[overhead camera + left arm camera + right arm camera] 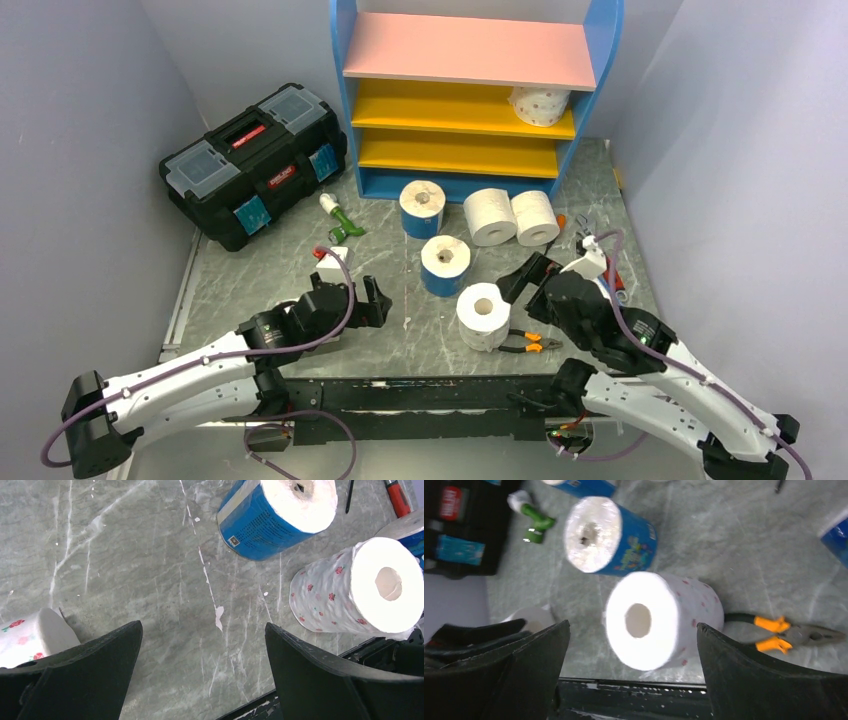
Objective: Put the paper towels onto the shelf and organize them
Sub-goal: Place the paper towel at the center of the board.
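the left gripper [202,630] is seen with its fingers [85,672] spread wide. nothing is grasped; only bare table [150,555] is framed between them. a dotted roll [30,637] lies just outside one finger, at the lower left of the left wrist view and partly hidden by that finger. whether it is touched cannot be told.

the right gripper [634,626] is likewise released, with its jaws fully apart. in the right wrist view the front dotted roll [659,620] is framed in the gap between the two fingers [744,675], slightly nearer the right one, with its cardboard core turned up toward the camera. no contact with either finger is seen. from above, this roll [484,315] is seen standing on end near the front edge of the table, with the right gripper [525,275] just beside it on the right. orange-handled pliers [530,343] lie against its right side.

just behind it a blue-wrapped roll [445,263] stands on end. farther back a second blue roll [422,207] stands, with two white rolls [490,217] side by side and touching to its right, all in front of the shelf [470,185].

on the shelf, one dotted roll [540,104] is seen at the right end of the upper yellow board. a black toolbox [255,165] sits at the far left, with a green and white object [340,215] lying near it.
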You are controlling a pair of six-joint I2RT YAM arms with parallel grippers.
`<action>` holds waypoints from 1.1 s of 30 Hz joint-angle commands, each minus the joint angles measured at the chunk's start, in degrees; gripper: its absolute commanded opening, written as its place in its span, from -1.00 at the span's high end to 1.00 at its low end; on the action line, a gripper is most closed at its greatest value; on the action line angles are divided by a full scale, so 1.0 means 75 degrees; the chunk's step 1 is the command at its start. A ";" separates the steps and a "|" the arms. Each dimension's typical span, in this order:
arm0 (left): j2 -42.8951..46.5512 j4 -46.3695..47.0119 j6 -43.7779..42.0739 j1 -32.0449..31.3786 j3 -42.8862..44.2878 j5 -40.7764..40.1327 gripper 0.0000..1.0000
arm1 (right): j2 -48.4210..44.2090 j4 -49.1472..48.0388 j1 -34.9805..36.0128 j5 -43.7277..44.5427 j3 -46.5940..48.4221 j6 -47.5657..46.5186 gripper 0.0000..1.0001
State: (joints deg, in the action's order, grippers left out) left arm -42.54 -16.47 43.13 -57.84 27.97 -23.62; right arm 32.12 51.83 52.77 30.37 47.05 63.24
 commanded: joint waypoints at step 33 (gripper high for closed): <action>0.0396 0.0160 0.0200 -0.0014 -0.0332 -0.0091 -0.98 | 0.4519 -0.0400 0.1649 -0.0883 0.2134 -0.4567 -0.56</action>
State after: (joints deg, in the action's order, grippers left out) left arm -40.97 -15.11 43.66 -57.84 26.24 -22.79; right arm 68.58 51.64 67.26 24.58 64.34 34.74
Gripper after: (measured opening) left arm 0.992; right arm 0.803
